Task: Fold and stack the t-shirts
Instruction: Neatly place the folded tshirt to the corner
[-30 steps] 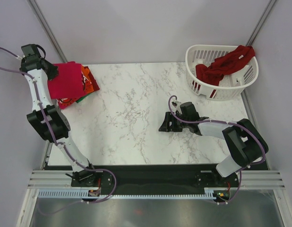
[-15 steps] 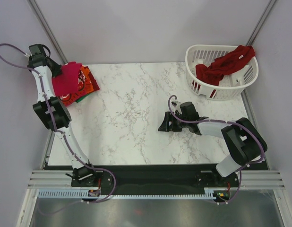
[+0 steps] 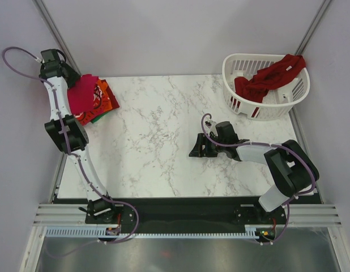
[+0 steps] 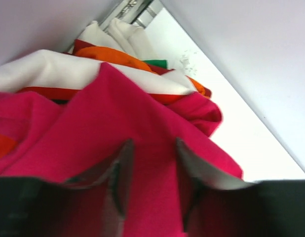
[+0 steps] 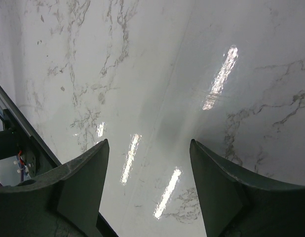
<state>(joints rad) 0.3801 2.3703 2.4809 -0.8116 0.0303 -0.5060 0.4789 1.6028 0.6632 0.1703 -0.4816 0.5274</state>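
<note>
- We see the stack of t-shirts at the far-left corner of the marble desk, at about 10 o'clock in the top view.
- A bright pink-red tee lies rumpled on top of the stack, and it fills most of the left wrist view.
- Under it, towards 3 o'clock, an orange tee with a print shows, with a dark red tee poking out beyond that.
- A sliver of green tee peeks out at the stack's 5 o'clock edge.
- The left hand is on the stack's 10 o'clock side, over the pink-red tee.
- In its own camera the left hand's fingers stand a little apart with pink-red cloth in the gap; we cannot tell whether they touch it.
- The right hand is low over bare marble, just off the desk's centre towards 4 o'clock, pointing to 9 o'clock.
- Its fingers are spread wide with nothing between them.
- A white slatted basket stands at the desk's 2 o'clock corner.
- A dark red tee is draped in the basket and over its far rim.
</note>
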